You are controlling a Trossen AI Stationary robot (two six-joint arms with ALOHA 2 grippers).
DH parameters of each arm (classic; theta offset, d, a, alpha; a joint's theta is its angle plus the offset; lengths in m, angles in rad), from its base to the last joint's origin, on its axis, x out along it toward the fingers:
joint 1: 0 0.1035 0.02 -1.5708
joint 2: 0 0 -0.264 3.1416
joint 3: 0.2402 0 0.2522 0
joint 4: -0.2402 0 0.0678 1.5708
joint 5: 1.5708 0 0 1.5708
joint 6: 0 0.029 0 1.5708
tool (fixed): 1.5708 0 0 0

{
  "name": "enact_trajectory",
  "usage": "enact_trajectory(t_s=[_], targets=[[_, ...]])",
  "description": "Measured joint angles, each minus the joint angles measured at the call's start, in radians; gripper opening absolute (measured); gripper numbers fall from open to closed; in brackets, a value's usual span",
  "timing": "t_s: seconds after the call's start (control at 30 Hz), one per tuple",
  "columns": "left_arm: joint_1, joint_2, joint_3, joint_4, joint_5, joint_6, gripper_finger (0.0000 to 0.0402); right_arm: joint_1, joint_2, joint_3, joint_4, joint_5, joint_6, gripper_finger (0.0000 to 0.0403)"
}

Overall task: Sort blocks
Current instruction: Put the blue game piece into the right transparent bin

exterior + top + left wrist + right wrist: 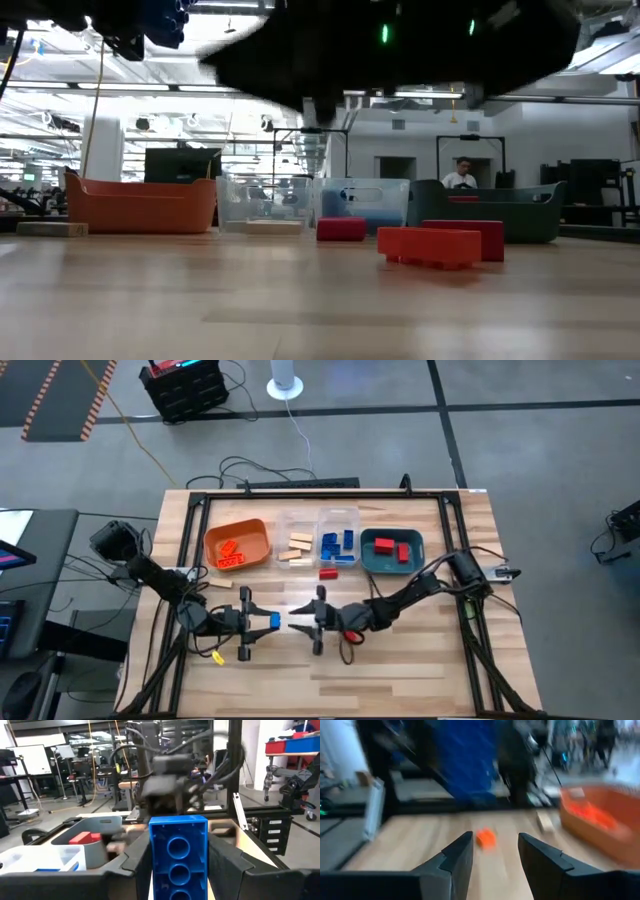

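left hand (268,621) grips one blue block (274,620) — right hand (300,622) slightly parted, empty; one red block (327,573) loose beside four trays (238,541).

The two dark grippers, left one (262,622) clamped on a blue studded brick (274,620) and right one (303,622) empty with fingers apart, face each other closely mid-table, leaving only a narrow gap between them. Behind, the orange plastic tray (238,544), clear bins (318,538) and teal tray (391,551) form a row; a loose red brick (327,573) lies just before it. The wooden tabletop (400,670) nearer the front edge lies open
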Motion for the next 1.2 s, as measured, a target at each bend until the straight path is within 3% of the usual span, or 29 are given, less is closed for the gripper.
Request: enact_trajectory(t_s=[0.1,0.23,0.33,0.53,0.67,1.2], targets=[[0.023,0.0,0.0,0.0,0.005,-0.005,0.0144,0.016,-0.002,0.063,-0.02,-0.003,-0.074,0.0191],[0.052,0.015,-0.002,0.019,0.044,-0.007,0.0144,0.005,-0.002,0.177,-0.284,-0.006,-0.07,0.0194],[0.062,0.026,0.0,0.057,0.091,-0.004,0.0144,-0.018,0.001,0.216,-0.373,-0.047,-0.068,0.0208],[0.059,0.033,0.001,0.068,0.128,0.009,0.0144,-0.058,0.0,0.226,-0.378,-0.147,-0.059,0.0266],[0.058,0.034,0.001,0.067,0.127,0.02,0.0144,-0.048,0.0,0.226,-0.347,-0.155,-0.083,0.0294],[0.057,0.034,0.001,0.057,0.126,0.025,0.0144,-0.029,0.0,0.28,-0.317,-0.151,-0.129,0.0295]])
